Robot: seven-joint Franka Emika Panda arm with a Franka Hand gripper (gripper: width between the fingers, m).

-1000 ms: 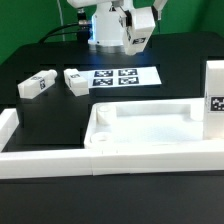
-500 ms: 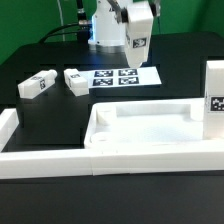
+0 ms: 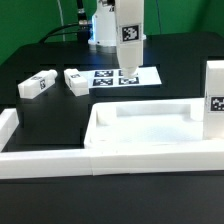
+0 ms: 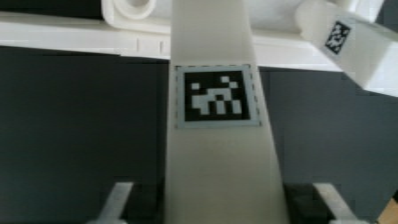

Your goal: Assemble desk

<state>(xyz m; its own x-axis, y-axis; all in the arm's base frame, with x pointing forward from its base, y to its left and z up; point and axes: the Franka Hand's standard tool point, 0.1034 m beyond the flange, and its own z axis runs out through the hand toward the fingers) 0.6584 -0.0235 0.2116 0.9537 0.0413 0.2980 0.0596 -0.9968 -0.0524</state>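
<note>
Held leg point(image 3: 129, 45) upright, long axis vertical

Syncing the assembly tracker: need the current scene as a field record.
gripper: closed on held leg
held leg: upright, tag facing the exterior camera, in front of the marker board; contact with board cannot be told
first loose leg: lying on table, exterior view's left
second loose leg: lying beside the first
standing leg: upright, exterior view's right
desk top: flat, rim up, one leg appears attached
</note>
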